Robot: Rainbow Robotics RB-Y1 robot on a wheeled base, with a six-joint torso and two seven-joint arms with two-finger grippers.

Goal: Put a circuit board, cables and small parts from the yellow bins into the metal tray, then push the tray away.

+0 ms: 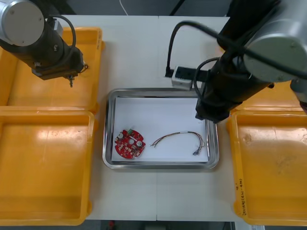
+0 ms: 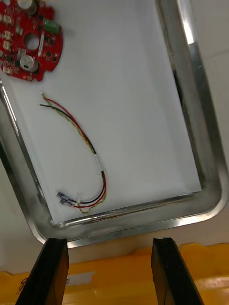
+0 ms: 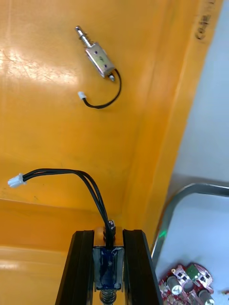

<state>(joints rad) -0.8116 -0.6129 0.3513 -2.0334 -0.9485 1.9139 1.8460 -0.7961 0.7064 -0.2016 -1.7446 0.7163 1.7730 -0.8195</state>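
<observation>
The metal tray [image 1: 109, 125], white inside, lies mid-table and holds a round red circuit board [image 1: 129, 143] and a red and yellow cable [image 1: 180, 139]. My left gripper [image 1: 71, 80] hangs over the far left yellow bin [image 1: 48, 96]. It is shut [image 3: 109, 267] on a small metal part [image 3: 108, 264] whose black cable [image 3: 76, 178] trails out to a white plug. A second small metal part [image 3: 99, 58] with a black lead lies on the bin floor beyond. My right gripper [image 2: 109, 267] stands open over the tray's right rim [image 2: 143, 228], nothing between its fingers, the cable [image 2: 78, 133] just beyond.
Empty yellow bins sit near left [image 1: 43, 167] and near right [image 1: 273, 167]. The far right bin [image 1: 276, 99] is mostly hidden under my right arm [image 1: 230, 86]. The white box [image 1: 182, 76] with a black cord is the camera on my right wrist.
</observation>
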